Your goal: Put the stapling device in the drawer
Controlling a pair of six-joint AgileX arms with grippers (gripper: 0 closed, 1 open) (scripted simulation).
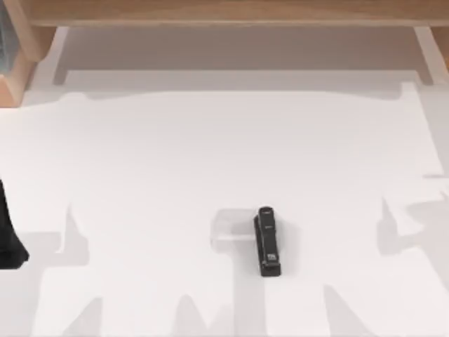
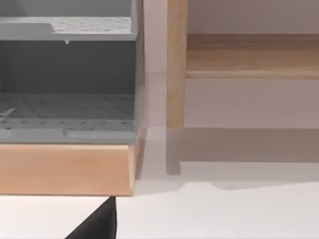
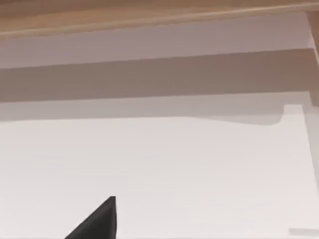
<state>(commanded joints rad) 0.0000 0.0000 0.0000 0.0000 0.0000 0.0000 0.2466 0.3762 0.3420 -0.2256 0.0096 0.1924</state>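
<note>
The stapling device (image 1: pixel 267 241) is a slim black bar lying flat on the white table, a little right of centre and near the front, with its length running front to back. My left arm (image 1: pixel 8 235) sits parked at the table's left edge, far from it. A black part of my left gripper (image 2: pixel 97 224) points toward the drawer (image 2: pixel 67 107), a grey-lined compartment behind a light wooden front; it also shows at the back left corner (image 1: pixel 8 49). A black part of my right gripper (image 3: pixel 97 221) hangs over bare white table.
A light wooden frame runs along the back edge (image 1: pixel 231 10), with an upright post (image 2: pixel 175 64) beside the drawer. Grey shadows of the arms fall across the front of the white table (image 1: pixel 210 140).
</note>
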